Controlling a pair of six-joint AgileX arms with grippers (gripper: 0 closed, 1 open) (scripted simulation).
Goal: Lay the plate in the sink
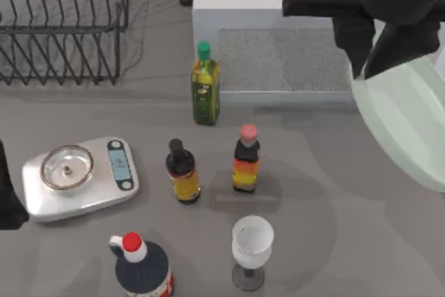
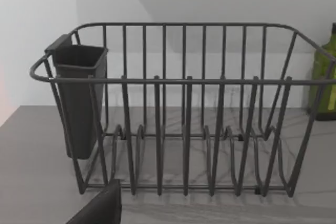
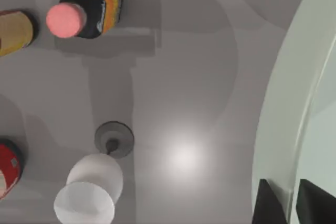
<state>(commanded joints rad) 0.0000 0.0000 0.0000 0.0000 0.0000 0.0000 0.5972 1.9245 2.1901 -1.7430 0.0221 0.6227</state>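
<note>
Grey counter [image 1: 334,193] carries bottles, a steel scale [image 1: 80,177], a white goblet [image 1: 251,243] and a black wire rack [image 1: 62,22] at the back left. The right gripper [image 3: 290,205] is raised over the right edge, its fingers [image 3: 269,203] closed on the rim of the mint-green plate [image 1: 410,119], which hangs tilted above the counter. The left arm [image 1: 7,193] rests at the left edge; its fingers I cannot tell.

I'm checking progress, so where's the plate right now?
The plate is held tilted above the counter at the top view's right edge, its rim pinched by the right gripper, beside the microwave.
</note>
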